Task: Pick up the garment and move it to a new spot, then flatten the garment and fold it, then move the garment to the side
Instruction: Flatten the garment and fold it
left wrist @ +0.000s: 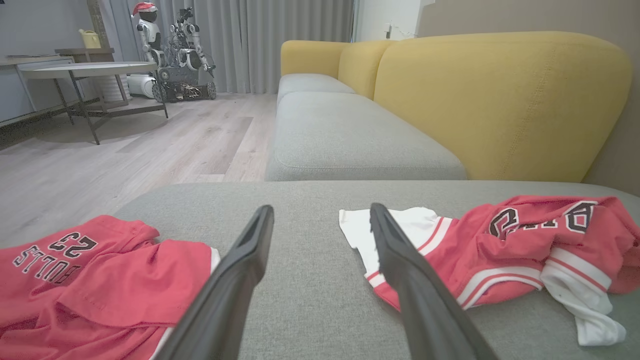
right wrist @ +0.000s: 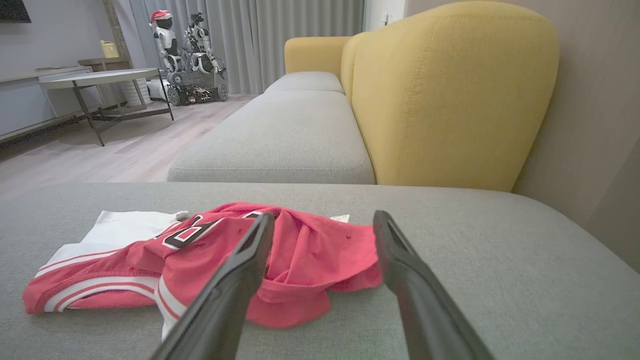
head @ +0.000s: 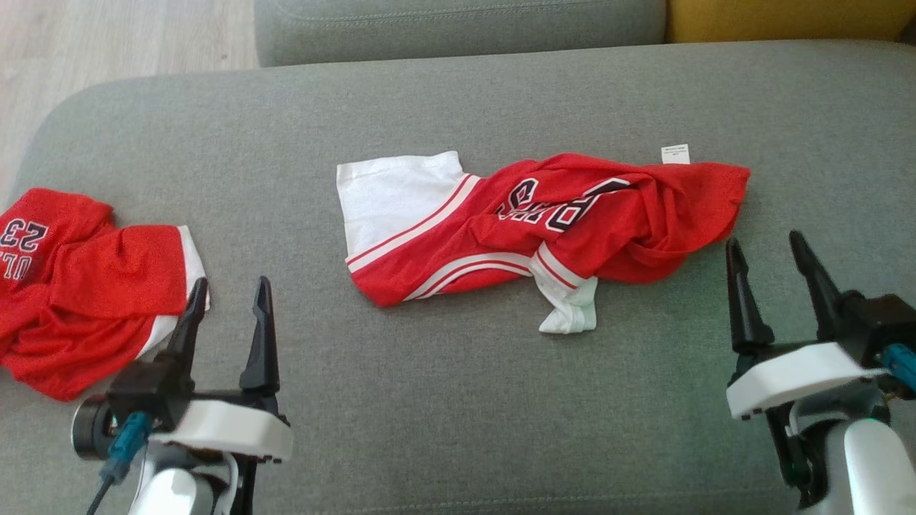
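Red, white-striped garment [head: 572,229]; grey cushion [head: 458,400]

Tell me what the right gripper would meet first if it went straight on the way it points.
Probably the red end of the middle garment, lying on the grey cushion just ahead of the right gripper; depth is unclear.

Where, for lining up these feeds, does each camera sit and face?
Head view: on the head, looking down at the grey seat and crumpled garment; left gripper and right gripper show, open.
Left wrist view: low over the seat, facing along the sofa; own fingers rise centrally, second jersey at left.
Right wrist view: equally low, facing the garment's red end between own fingers.
Shared: both wrist views show the garment and yellow backrest.
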Available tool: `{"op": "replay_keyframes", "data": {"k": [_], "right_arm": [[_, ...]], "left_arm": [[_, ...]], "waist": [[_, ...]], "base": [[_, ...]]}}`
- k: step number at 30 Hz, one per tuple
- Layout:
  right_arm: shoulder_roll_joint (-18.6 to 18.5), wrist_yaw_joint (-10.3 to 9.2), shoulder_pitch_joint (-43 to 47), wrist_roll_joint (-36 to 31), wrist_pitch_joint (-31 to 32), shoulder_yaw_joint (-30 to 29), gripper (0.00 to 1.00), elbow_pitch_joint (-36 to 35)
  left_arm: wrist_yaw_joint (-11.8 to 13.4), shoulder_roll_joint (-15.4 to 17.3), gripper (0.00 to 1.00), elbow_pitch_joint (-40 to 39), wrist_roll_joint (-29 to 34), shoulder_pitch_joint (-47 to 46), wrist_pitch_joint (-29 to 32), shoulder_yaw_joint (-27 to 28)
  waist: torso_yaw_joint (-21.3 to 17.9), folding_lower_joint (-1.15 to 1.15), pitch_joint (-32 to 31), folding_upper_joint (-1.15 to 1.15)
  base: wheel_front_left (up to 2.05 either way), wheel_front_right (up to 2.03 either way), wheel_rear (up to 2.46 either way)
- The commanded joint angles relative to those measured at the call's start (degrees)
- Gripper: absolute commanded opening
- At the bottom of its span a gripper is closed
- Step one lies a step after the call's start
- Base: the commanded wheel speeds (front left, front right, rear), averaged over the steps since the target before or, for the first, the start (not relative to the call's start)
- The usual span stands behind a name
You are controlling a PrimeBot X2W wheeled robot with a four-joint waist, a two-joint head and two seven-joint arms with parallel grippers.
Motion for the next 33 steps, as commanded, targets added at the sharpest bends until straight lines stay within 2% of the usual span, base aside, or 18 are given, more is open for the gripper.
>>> {"op": "replay_keyframes", "data": {"k": [1, 33], "right_arm": [[-0.20, -0.04, -1.19, 0.94, 0.42, 1.80, 1.00, -3.11], [-0.17, -0.04, -0.39, 2.70, 1.60, 1.95, 1.00, -4.54]], "left_arm": [[0.42, 1.35, 1.00, -2.28, -0.07, -1.40, 0.15, 2.14], [0.26, 1.66, 1.00, -2.45, -1.40, -2.21, 1.30, 0.76]], "waist": [[-0.18, 0.00, -0.21, 0.00], [-0.02, 0.00, 1.03, 0.00]], "base": [[0.00, 0.00, 0.00], [0.00, 0.00, 0.00]]}}
